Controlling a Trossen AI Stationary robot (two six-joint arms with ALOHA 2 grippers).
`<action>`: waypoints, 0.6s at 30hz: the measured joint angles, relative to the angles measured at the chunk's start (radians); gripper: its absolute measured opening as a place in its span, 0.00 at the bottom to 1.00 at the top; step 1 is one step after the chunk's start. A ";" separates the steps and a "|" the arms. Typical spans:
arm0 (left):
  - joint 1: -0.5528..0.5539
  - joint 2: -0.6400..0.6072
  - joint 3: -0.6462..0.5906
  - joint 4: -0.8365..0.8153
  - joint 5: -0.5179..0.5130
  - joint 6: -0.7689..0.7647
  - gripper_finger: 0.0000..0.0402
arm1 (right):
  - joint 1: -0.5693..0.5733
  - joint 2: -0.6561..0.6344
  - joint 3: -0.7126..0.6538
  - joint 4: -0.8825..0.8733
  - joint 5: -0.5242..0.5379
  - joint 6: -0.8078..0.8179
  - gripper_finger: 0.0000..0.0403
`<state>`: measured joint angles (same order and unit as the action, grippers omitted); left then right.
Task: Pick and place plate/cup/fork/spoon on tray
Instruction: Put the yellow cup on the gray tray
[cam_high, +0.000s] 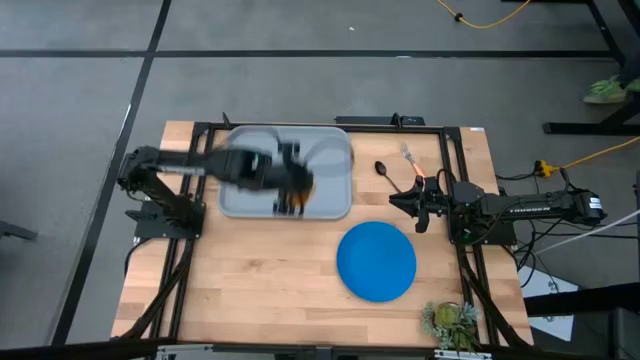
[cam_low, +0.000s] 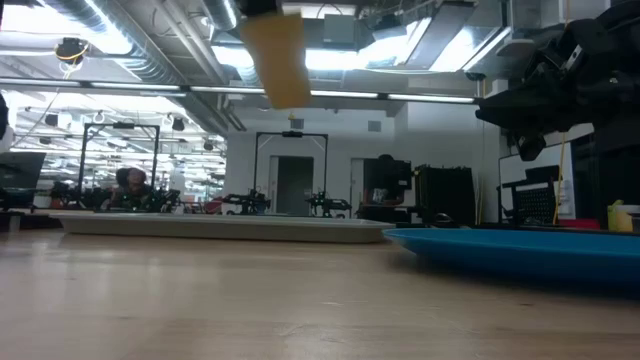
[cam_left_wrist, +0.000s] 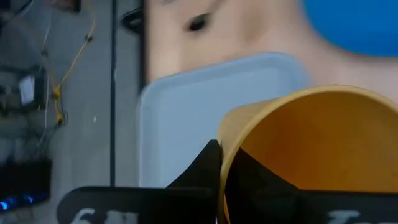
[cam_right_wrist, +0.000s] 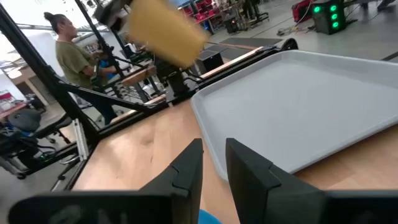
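the high view is looking straight down on the whole table (cam_high: 270, 280) from well above. the low view is sitting at tabletop height, facing level across the wood into the room, with the plate (cam_low: 520, 250) close by. the left wrist view is looking down past the cup (cam_left_wrist: 311, 149), very near, onto the tray (cam_left_wrist: 180, 118). the right wrist view is facing across the tray (cam_right_wrist: 298, 106), sharing tray and cup (cam_right_wrist: 165, 31) with the left one.

Bare tray (cam_high: 240, 200) under raised cup (cam_high: 296, 194)
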<state>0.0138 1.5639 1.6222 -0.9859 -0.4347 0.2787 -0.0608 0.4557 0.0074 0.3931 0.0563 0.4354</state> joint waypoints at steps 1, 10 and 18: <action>0.072 -0.003 -0.001 0.019 0.041 0.022 0.00 | 0.000 0.000 0.000 0.001 0.007 -0.001 0.18; 0.618 0.060 -0.002 0.097 0.291 0.139 0.00 | 0.000 0.000 0.000 -0.007 0.029 0.006 0.18; 0.966 0.135 -0.096 0.002 0.456 -0.045 0.00 | 0.000 0.000 0.000 -0.008 0.030 0.057 0.19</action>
<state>0.9796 1.6991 1.5265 -0.9840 0.0216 0.2337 -0.0608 0.4561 0.0074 0.3847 0.0860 0.4926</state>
